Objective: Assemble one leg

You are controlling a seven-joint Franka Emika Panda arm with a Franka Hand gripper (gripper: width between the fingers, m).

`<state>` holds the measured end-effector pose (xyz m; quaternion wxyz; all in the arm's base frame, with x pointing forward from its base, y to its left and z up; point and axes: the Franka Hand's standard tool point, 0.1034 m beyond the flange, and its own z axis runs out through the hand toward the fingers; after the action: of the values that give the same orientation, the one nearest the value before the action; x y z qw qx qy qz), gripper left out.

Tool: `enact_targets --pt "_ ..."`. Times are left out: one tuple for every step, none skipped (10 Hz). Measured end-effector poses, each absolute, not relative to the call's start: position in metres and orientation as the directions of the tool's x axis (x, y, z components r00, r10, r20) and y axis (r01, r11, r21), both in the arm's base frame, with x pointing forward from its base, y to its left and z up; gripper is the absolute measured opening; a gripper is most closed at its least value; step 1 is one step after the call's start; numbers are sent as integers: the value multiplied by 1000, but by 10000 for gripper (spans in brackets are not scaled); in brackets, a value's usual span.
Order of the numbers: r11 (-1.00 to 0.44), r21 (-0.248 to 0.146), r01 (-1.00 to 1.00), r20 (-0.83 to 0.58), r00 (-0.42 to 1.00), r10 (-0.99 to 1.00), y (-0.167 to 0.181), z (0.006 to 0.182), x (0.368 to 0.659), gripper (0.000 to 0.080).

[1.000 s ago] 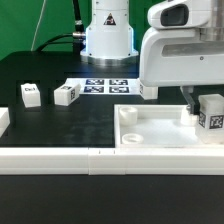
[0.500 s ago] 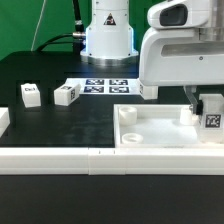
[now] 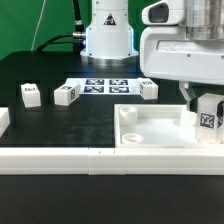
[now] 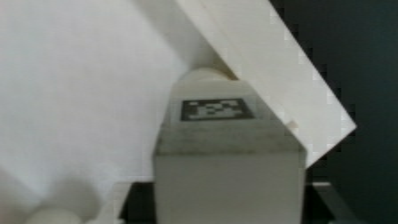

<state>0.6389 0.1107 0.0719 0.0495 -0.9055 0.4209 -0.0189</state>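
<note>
My gripper (image 3: 208,108) is shut on a leg (image 3: 209,118), a small white block with a black-and-white tag. It holds the leg upright over the right side of the large white square tray part (image 3: 160,130) at the exterior view's right. In the wrist view the leg (image 4: 222,150) fills the middle between dark fingers (image 4: 334,205), its tip at the tray's rim (image 4: 267,70). Three more legs lie on the black table: one (image 3: 30,94) and another (image 3: 66,94) at the exterior view's left, a third (image 3: 148,89) behind the tray.
The marker board (image 3: 100,85) lies at the back by the robot base (image 3: 107,40). A long white border bar (image 3: 60,158) runs along the front. Another white part (image 3: 3,120) sits at the exterior view's left edge.
My gripper has moved slightly toward the exterior view's left with the leg. The leg behind the tray, partly hidden by the arm before, now shows more.
</note>
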Motion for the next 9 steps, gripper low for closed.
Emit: enact_targets --pt "-578 -103 -810 -14 582 -813 111 72 639 291" --pt "-461 -103 -882 -28 466 -885 110 72 639 291" --pt "-348 -106 -931 -40 354 -934 110 72 638 291" --pt "-204 -108 -973 -52 211 -976 110 72 636 291" --pt "-86 -104 -991 -68 94 -993 110 72 635 291" --pt "47 -94 -994 -88 -39 -995 110 72 634 291" --pt "186 -78 -979 -114 -176 -978 111 71 634 291" --pt "235 -71 -969 -124 -225 -966 111 71 634 291" --pt "272 -66 -960 -128 -262 -957 110 71 634 291"
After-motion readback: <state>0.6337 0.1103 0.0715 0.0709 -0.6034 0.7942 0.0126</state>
